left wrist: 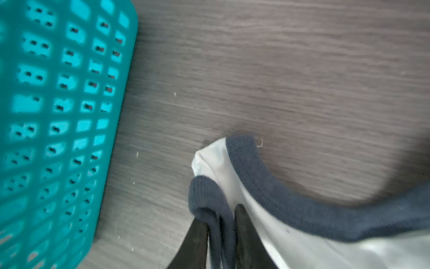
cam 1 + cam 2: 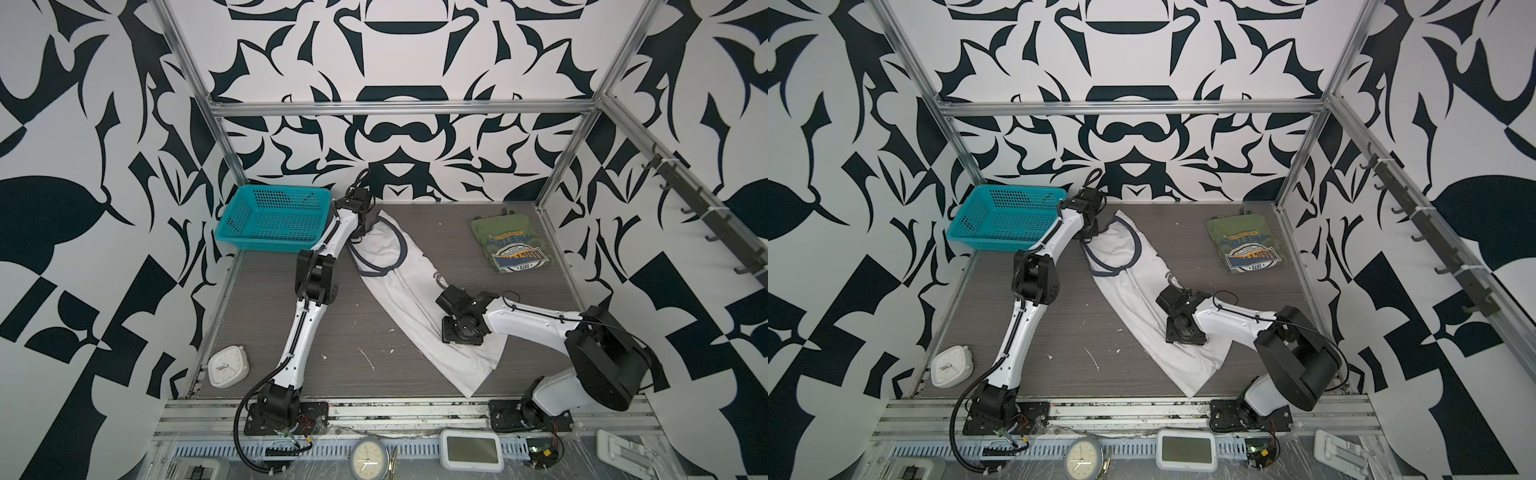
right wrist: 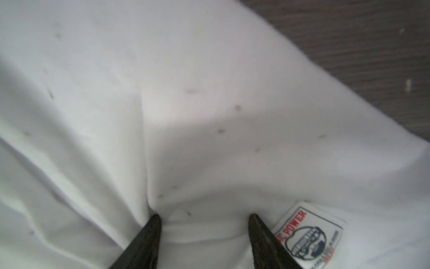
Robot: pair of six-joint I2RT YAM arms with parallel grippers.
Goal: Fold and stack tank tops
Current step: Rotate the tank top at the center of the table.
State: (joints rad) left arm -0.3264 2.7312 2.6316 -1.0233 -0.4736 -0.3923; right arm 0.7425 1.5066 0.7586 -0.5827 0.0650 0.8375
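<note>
The white tank top (image 2: 399, 291) (image 2: 1129, 291) with navy trim lies stretched out diagonally, from the back left toward the front right of the table. My left gripper (image 2: 365, 220) (image 2: 1090, 230) (image 1: 221, 213) is shut on its navy strap trim (image 1: 209, 198) at the far end, beside the basket. My right gripper (image 2: 455, 339) (image 2: 1182, 339) (image 3: 204, 216) stands open, both tips down on the white cloth (image 3: 209, 93) at mid-body, next to a sewn label (image 3: 309, 235). The olive green tank top (image 2: 505, 237) (image 2: 1241, 241) lies folded at the back right, graphic up.
A teal mesh basket (image 2: 266, 243) (image 2: 1000, 241) (image 1: 58, 116) stands at the back left, close to my left wrist. A white alarm clock (image 2: 227, 365) (image 2: 951, 365) lies at the front left corner. Metal frame posts and patterned walls bound the table.
</note>
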